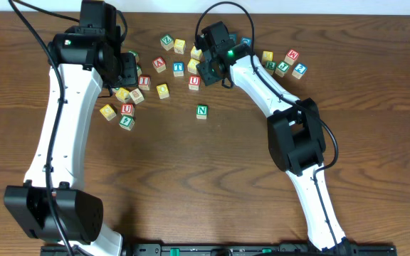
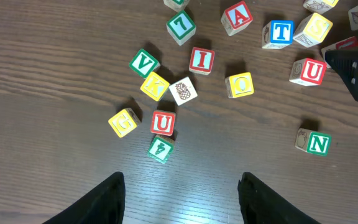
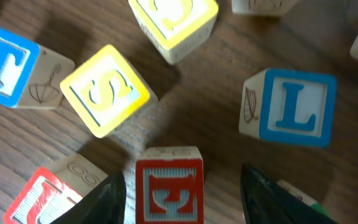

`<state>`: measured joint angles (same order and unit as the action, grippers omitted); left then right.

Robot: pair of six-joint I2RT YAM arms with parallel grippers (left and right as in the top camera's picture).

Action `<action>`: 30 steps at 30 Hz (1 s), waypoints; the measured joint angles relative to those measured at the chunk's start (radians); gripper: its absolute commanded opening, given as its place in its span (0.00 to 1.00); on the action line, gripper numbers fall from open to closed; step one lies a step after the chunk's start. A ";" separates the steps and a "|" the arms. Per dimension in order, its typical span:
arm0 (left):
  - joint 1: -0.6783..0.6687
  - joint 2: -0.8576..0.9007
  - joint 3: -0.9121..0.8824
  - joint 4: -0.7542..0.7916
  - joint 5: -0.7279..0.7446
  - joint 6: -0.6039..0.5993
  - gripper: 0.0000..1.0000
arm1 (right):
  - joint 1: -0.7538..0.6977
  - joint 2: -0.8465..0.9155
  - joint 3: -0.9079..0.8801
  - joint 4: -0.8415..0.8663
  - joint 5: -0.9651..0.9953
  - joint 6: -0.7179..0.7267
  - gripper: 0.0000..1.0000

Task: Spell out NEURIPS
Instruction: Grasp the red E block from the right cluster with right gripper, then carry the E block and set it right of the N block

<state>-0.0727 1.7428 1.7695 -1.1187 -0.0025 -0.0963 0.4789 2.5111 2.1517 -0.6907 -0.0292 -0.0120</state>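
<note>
A red E cube (image 3: 169,190) stands upright between the fingers of my right gripper (image 3: 182,186), which is open with a small gap on each side of the cube. Beside it lie a yellow S cube (image 3: 107,90) and a blue L cube (image 3: 294,107). In the overhead view the right gripper (image 1: 206,70) hides the E. A green N cube (image 1: 202,111) sits alone toward the table's middle. My left gripper (image 2: 183,180) hangs open and empty above bare wood, short of a red U cube (image 2: 163,122) and a red I cube (image 2: 202,60).
Loose cubes surround both grippers: green V (image 2: 144,63), yellow K (image 2: 155,86), yellow O (image 2: 239,84), red A (image 2: 237,17), blue T (image 2: 278,32) and a second red U (image 2: 307,71). Another cluster with a red W (image 1: 292,55) lies at the back right.
</note>
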 measured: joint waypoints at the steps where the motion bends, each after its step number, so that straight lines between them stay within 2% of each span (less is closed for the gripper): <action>1: 0.000 0.000 0.000 0.000 0.000 0.000 0.58 | 0.000 0.000 0.000 0.005 0.000 0.000 0.48; 15: 0.000 0.000 0.000 0.000 0.000 0.000 0.58 | 0.000 0.000 0.000 -0.007 0.000 -0.001 0.22; 23: 0.000 0.000 0.000 0.001 0.000 0.000 0.58 | 0.000 -0.002 0.000 -0.029 -0.001 0.000 0.15; 30: 0.000 0.000 0.000 0.001 0.000 0.000 0.58 | 0.000 -0.029 -0.001 -0.170 -0.002 0.000 0.15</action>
<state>-0.0727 1.7428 1.7695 -1.1179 -0.0025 -0.0963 0.4793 2.4821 2.1509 -0.8608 -0.0307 -0.0124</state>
